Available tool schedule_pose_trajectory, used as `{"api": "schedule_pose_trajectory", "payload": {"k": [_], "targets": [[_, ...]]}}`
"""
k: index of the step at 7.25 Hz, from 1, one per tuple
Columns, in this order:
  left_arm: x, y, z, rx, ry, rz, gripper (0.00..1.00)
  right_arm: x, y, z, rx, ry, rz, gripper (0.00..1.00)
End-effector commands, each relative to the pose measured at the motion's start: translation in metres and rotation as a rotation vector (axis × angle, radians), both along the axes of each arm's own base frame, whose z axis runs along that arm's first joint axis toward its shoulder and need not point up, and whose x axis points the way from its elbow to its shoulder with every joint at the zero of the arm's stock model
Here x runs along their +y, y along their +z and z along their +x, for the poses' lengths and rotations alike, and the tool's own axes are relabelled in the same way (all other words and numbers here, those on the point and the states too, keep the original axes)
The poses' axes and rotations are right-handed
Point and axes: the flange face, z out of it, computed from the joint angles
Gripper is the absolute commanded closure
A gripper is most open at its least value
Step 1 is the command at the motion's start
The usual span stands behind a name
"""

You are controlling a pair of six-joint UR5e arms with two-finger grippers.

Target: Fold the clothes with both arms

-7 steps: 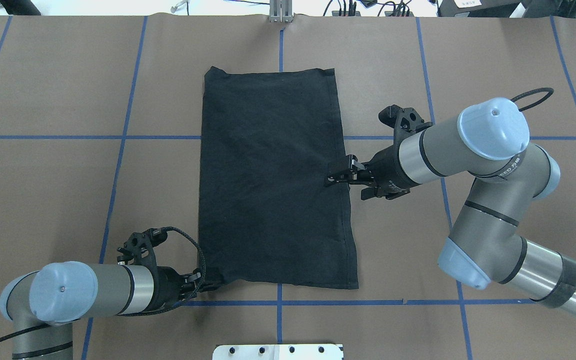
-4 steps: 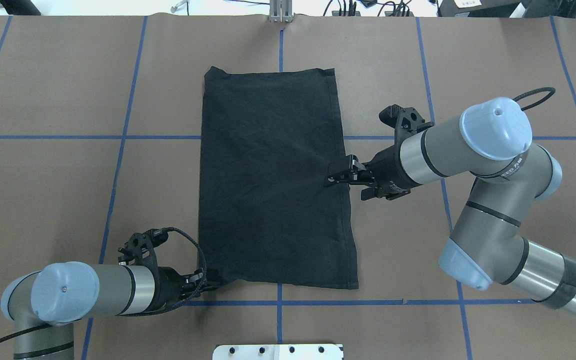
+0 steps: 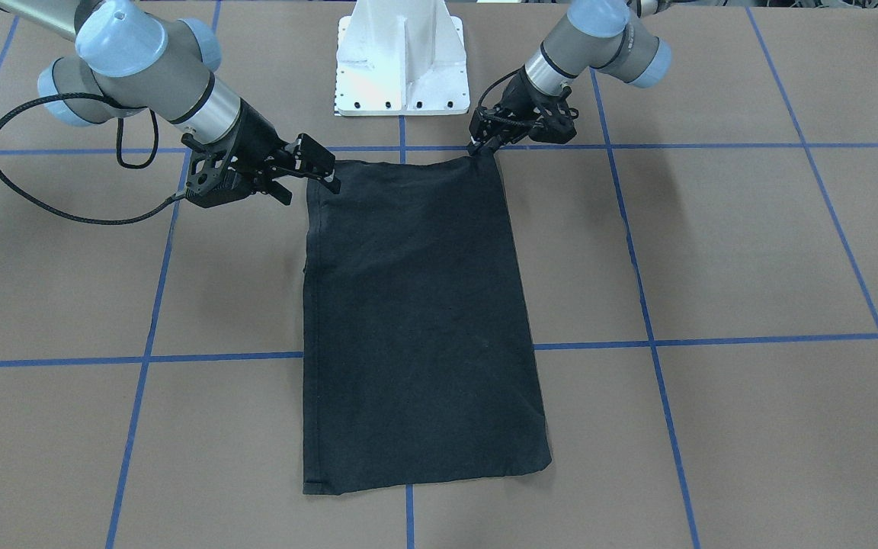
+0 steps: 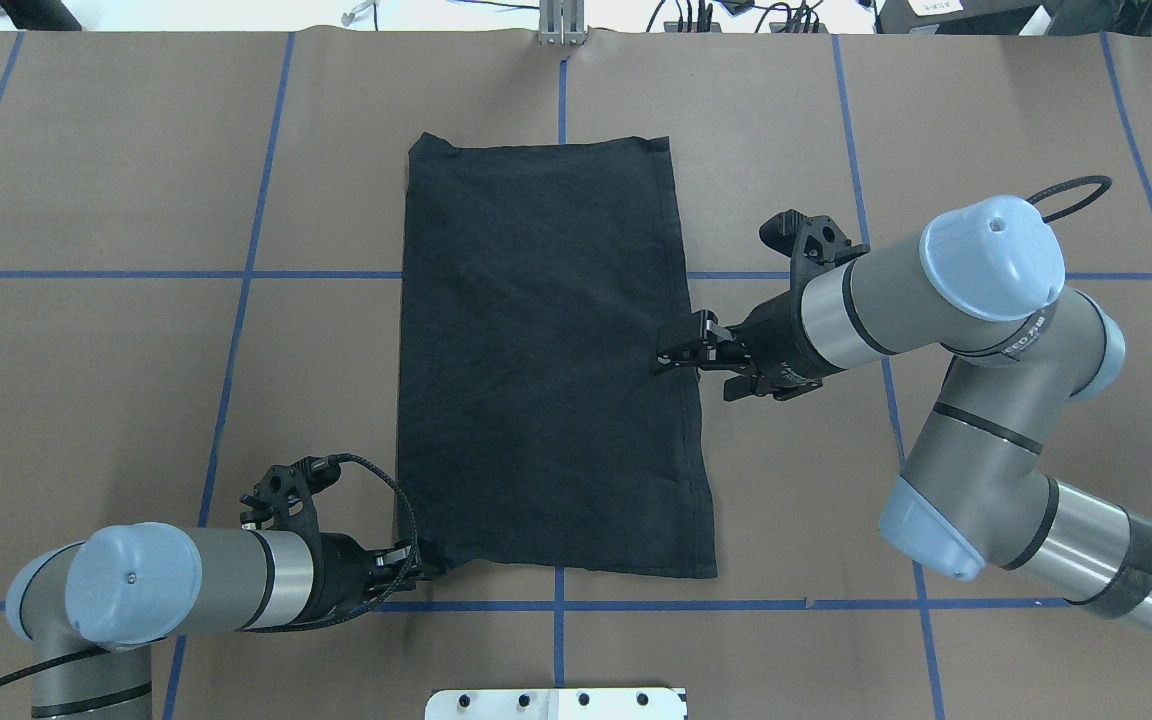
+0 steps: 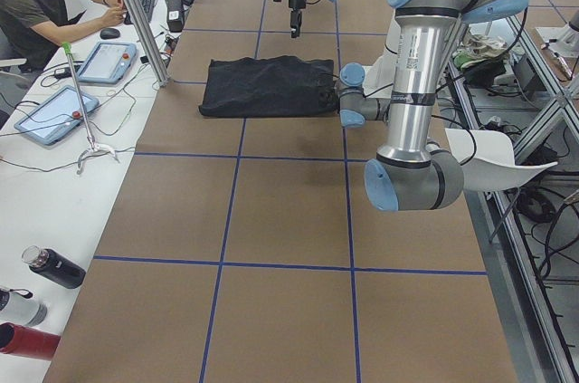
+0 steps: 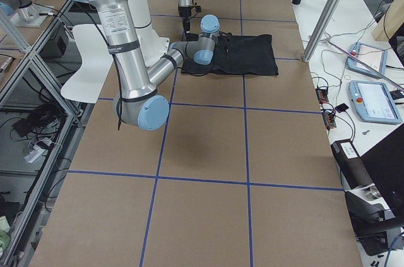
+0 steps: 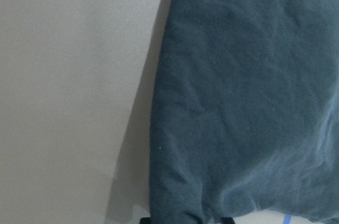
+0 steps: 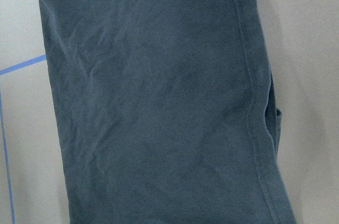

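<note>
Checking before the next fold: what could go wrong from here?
1. Left gripper is closing on only the very corner of the shirt; such a thin bite could slip on lifting.
2. Right gripper hangs open above the shirt's right edge, holding nothing; if left pulls alone, the fold likely skews.

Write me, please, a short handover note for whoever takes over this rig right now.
Left gripper: closing on the shirt's near left corner, low at the table.
Right gripper: looks open and empty, raised by the shirt's right edge.
Shirt: lies flat, plain black side up.
Done: folded into a long narrow strip.
Left: probably the right gripper takes the near right corner, then both fold the strip across.
</note>
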Motion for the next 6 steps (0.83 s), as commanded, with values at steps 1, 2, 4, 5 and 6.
{"api": "schedule_pose_trajectory", "payload": {"k": [1, 2, 4, 5, 6], "targets": [[-0.002, 0.0009, -0.0018, -0.002, -0.003, 0.001, 0.63, 0.0001, -0.0003, 0.0002, 0.0, 0.0, 0.0, 0.0], [-0.003, 0.0022, -0.0015, -0.008, -0.005, -0.001, 0.63, 0.0001, -0.0003, 0.0002, 0.0, 0.001, -0.001, 0.0], [-0.0048, 0.0044, -0.0012, -0.013, -0.005, 0.006, 0.54, -0.0001, -0.0001, 0.0002, 0.001, 0.002, -0.002, 0.0], [-0.0063, 0.0046, -0.0018, -0.015, -0.008, 0.008, 0.46, -0.0001, -0.0001, 0.0002, 0.001, 0.002, -0.002, 0.0], [-0.0079, 0.0048, -0.0024, -0.016, -0.011, 0.008, 0.47, -0.0001, -0.0001, 0.0002, 0.001, 0.002, -0.002, 0.0]]}}
